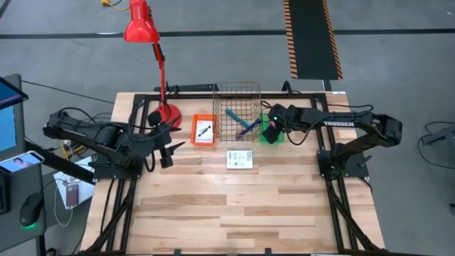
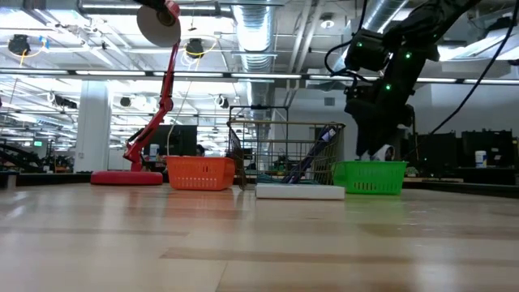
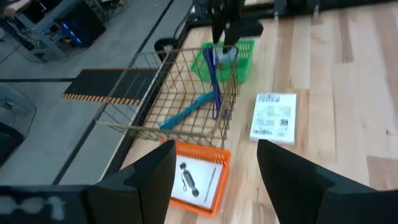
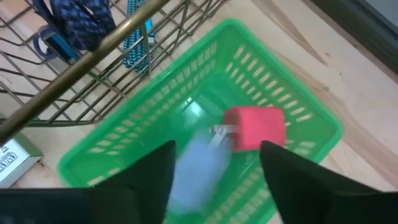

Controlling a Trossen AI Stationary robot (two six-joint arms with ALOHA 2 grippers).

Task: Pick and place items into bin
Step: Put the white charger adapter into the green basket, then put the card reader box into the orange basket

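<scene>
My right gripper [image 4: 214, 186] stands open over the green basket [image 4: 205, 124], pointing steeply down; it also shows in the low view [image 2: 375, 150]. In that basket lies a pink-red block [image 4: 254, 127]. Beside it, between my spread fingers, shows a blurred blue-grey block [image 4: 199, 171]; I cannot tell whether it rests on the bottom. A blue woven strap and a teal braided cord lean inside the wire bin [image 1: 237, 110]. A white printed packet [image 1: 239, 159] lies flat on the table. My left gripper [image 1: 168, 147] hangs open above the table's left part, holding nothing.
An orange tray [image 1: 204, 129] holding a white card with a dark print stands left of the wire bin. A red desk lamp [image 1: 153, 64] rises from its base at the far left. Bare wood [image 1: 242, 213] fills the near half of the table.
</scene>
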